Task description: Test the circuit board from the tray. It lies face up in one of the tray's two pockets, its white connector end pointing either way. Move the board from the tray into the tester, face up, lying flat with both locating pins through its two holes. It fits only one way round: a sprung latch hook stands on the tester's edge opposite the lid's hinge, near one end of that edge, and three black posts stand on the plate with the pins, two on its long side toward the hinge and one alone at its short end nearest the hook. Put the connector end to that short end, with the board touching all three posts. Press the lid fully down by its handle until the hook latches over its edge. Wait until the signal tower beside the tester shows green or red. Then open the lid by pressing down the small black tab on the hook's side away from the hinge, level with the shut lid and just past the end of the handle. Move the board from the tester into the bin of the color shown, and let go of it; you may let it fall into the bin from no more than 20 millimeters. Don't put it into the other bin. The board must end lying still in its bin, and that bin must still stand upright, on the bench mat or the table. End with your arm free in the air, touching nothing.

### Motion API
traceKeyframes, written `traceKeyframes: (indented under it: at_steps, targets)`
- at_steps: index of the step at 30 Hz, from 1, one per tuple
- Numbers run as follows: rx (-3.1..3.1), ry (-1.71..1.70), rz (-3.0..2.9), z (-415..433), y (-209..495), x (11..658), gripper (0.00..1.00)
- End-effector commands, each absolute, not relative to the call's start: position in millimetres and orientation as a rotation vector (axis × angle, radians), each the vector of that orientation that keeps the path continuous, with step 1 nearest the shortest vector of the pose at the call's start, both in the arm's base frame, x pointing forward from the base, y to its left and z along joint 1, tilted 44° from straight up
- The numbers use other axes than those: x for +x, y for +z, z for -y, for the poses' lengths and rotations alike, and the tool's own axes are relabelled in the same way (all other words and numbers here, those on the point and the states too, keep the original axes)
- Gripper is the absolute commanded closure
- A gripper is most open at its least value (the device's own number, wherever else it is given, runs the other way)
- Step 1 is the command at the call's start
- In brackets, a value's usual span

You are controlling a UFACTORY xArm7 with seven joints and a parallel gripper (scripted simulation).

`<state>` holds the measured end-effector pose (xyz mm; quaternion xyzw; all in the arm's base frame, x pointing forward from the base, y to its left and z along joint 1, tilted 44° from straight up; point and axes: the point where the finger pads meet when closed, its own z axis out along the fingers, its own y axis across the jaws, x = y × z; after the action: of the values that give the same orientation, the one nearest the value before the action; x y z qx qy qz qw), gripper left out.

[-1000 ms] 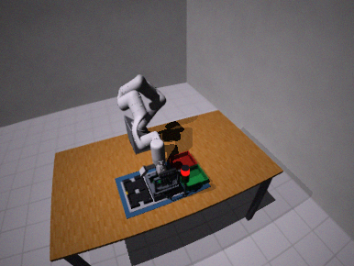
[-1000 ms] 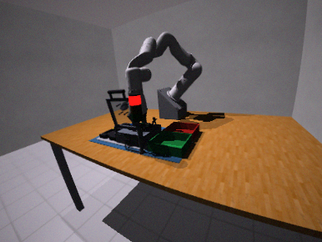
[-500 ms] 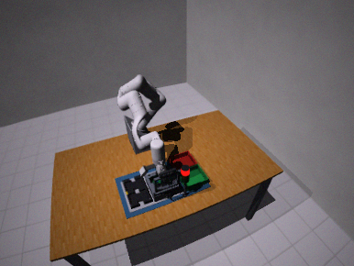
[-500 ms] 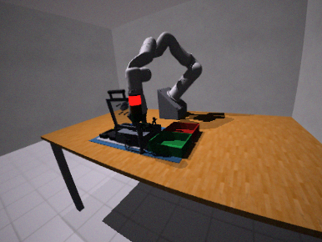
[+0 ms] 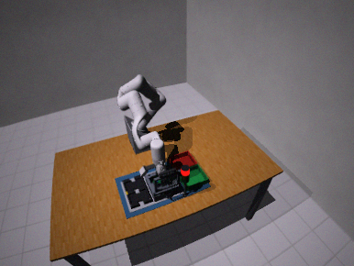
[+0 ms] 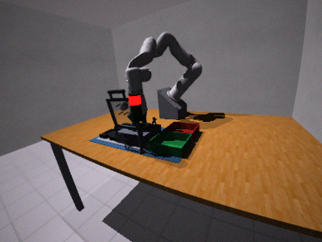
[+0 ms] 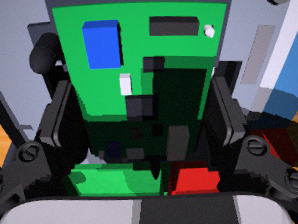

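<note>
The green circuit board (image 7: 140,70) lies face up on the tester's grey plate (image 5: 165,183), with a blue part (image 7: 101,44) near its far left. My gripper (image 7: 142,96) hangs straight down over it. The two black fingers stand against the board's long sides, shut on it. The gripper also shows low over the tester in the top view (image 5: 161,176) and the exterior view (image 6: 138,125). The tester's lid (image 6: 117,108) stands open and upright. The signal tower (image 5: 184,171) beside the tester glows red, and it also shows in the exterior view (image 6: 134,101).
The red bin (image 5: 183,160) and the green bin (image 5: 196,176) stand side by side right of the tester. The black tray (image 5: 138,192) lies left of it on the blue mat. The arm's base block (image 6: 168,106) stands behind.
</note>
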<state>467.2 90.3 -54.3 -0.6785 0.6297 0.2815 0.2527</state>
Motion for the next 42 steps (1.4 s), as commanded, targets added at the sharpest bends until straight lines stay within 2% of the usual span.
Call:
traceKeyframes:
  at_steps: [1, 42]
  targets:
    - [-1.843, 0.76, -1.714, -87.9, -52.5, 468.8, 0.21]
    - [-1.843, 0.76, -1.714, -82.0, -46.4, 469.3, 0.21]
